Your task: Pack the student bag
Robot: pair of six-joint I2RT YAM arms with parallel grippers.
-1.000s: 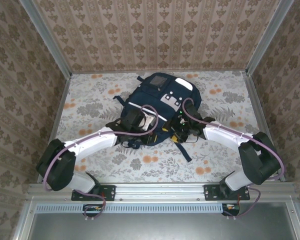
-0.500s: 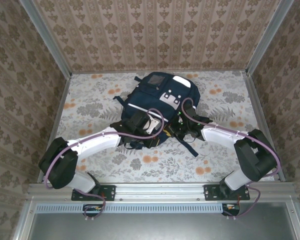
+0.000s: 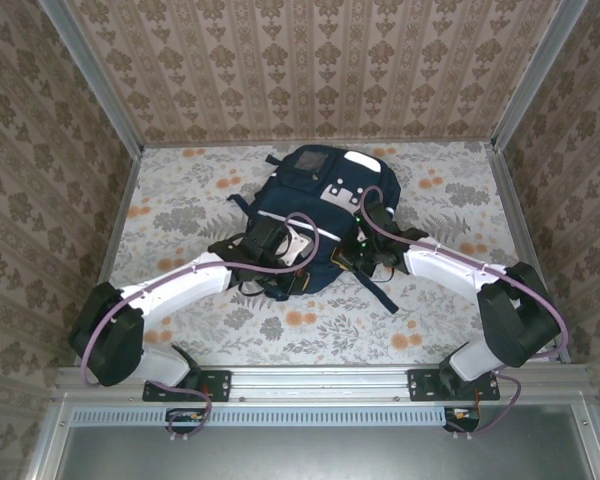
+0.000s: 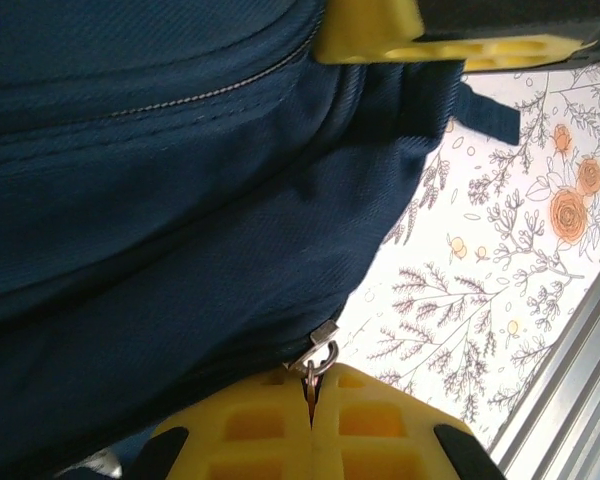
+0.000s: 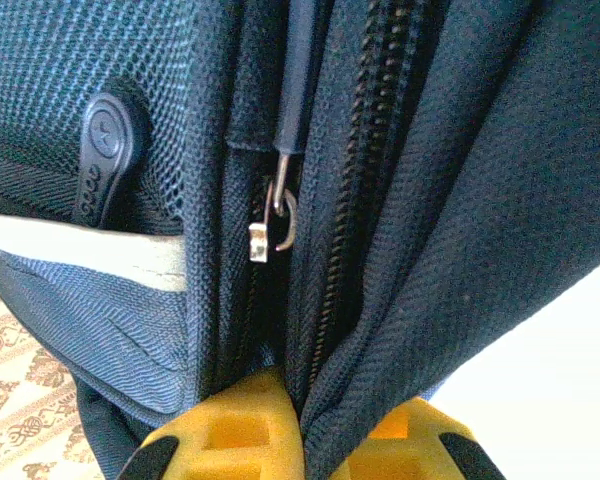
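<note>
Though partly hidden nearside, student bag (image 3: 298, 200)

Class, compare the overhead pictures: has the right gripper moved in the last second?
Yes. The right gripper has crept away from the near rail toward the back wall, into the student bag.

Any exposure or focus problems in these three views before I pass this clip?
Top external: even, soft light, student bag sharp, no glare. Left wrist: fabric weave crisp, tablecloth bright but its print still readable. Right wrist: zipper pull in focus, lower-right corner blown out to plain white.
</note>
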